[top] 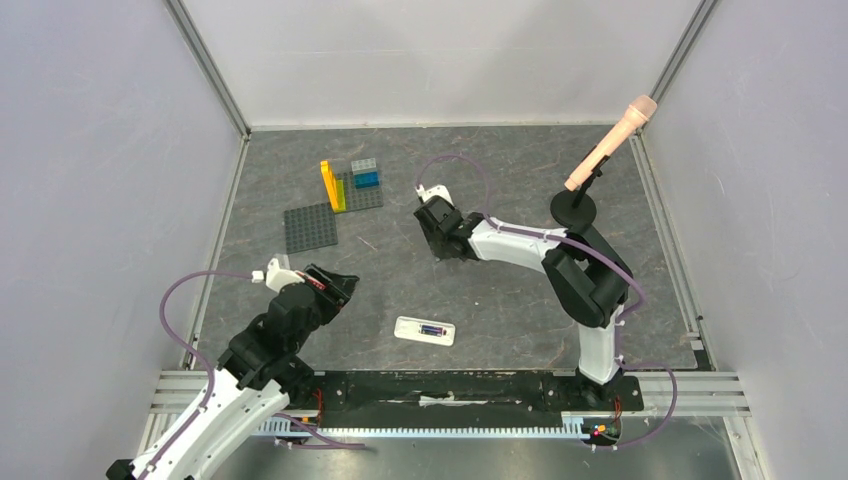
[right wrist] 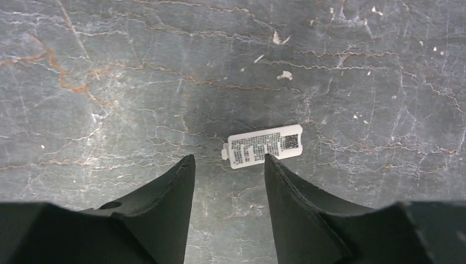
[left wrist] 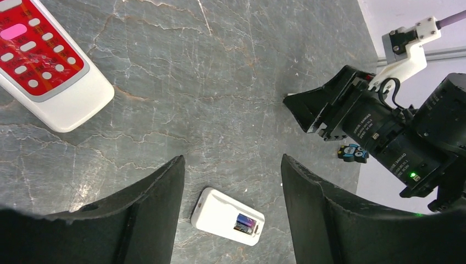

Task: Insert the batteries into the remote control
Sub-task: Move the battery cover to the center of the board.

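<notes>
A small white remote control [top: 425, 331] lies face down at the front middle of the table, its battery bay open. In the left wrist view it [left wrist: 220, 212] holds two batteries [left wrist: 245, 223], one purple-blue and one dark. The batteries are in view from above too. My left gripper [top: 340, 285] [left wrist: 232, 159] is open and empty, above and to the left of this remote. My right gripper [top: 428, 215] [right wrist: 228, 158] is open and empty over a small white label-printed cover [right wrist: 264, 146] lying flat just past its fingertips.
A larger white remote with a red keypad [left wrist: 44, 60] shows only in the left wrist view. Grey baseplates with coloured bricks [top: 333, 205] sit back left. A microphone on a stand [top: 610, 140] stands back right. A small colourful figure [left wrist: 351, 153] lies by the right arm.
</notes>
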You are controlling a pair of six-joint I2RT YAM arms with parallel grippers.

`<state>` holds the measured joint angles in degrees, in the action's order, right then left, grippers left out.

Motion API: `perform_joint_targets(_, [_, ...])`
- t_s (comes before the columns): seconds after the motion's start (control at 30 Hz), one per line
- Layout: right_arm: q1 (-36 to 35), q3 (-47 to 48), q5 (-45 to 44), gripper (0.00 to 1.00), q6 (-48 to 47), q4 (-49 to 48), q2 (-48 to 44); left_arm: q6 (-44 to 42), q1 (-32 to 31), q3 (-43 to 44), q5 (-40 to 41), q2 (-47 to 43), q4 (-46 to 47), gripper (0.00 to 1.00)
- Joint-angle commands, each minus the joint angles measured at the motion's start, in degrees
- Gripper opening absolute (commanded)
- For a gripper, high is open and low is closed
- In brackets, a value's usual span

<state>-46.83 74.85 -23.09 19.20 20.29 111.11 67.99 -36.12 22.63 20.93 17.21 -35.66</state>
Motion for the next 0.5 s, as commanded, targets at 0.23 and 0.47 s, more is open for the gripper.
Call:
perform_joint_targets(0.23, [3.68, 4.6, 2.26, 0.59, 33.66, 9.34, -1.12, -1.33, -0.09, -0.22, 0.71, 2.92, 5.01, 0.69])
perform_joint_targets(0.47, [4.45, 4.88, 1.41, 0.58, 49.18, 10.94, 0.0, -1.34, -0.09, -0.01, 0.69, 2.47, 4.2, 0.69])
